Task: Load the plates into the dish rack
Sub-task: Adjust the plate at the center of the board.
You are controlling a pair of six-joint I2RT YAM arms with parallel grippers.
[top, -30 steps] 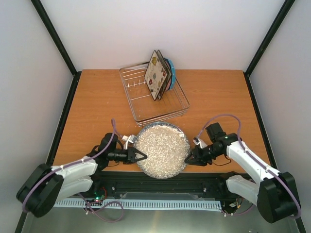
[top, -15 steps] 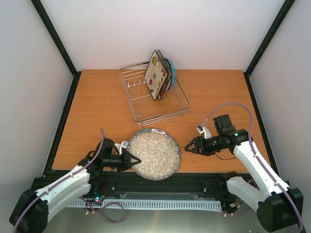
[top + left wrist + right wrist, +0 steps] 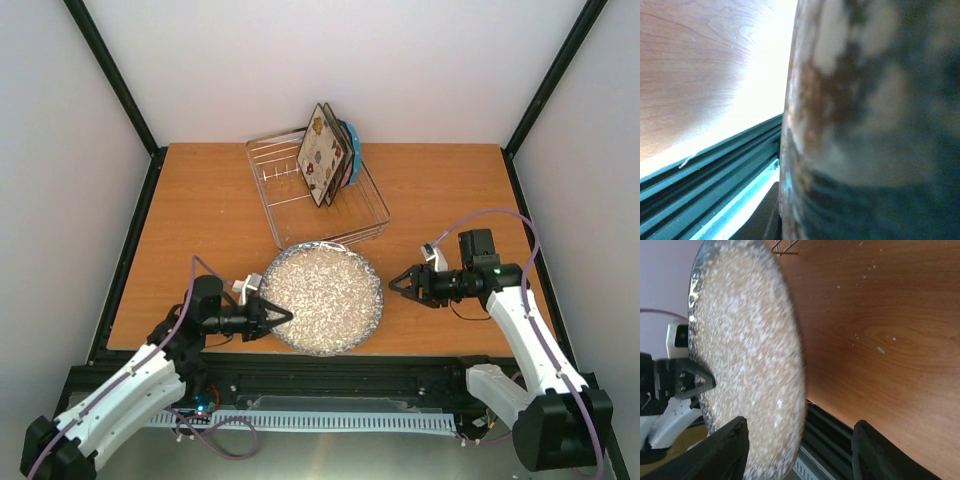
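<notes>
The round grey speckled plate [image 3: 320,298] is held up off the table near the front edge, with my left gripper [image 3: 275,318] shut on its left rim. In the left wrist view the plate [image 3: 865,100] is a blur filling the right side and hides the fingers. My right gripper [image 3: 397,283] stands open to the right of the plate, apart from it. The right wrist view has the plate [image 3: 750,365] tilted ahead of my open right gripper [image 3: 800,445]. Two square cream plates [image 3: 322,155] and a blue plate [image 3: 353,150] stand upright in the wire dish rack [image 3: 290,215].
The wooden table [image 3: 200,200] ends in a black rail along the front. Black frame posts stand at the back corners. The rack's near corner lies just behind the held plate.
My right gripper has opened, let go of the plate's right rim and drawn back to the right. The left gripper has kept the plate and carried it slightly toward the rack.
</notes>
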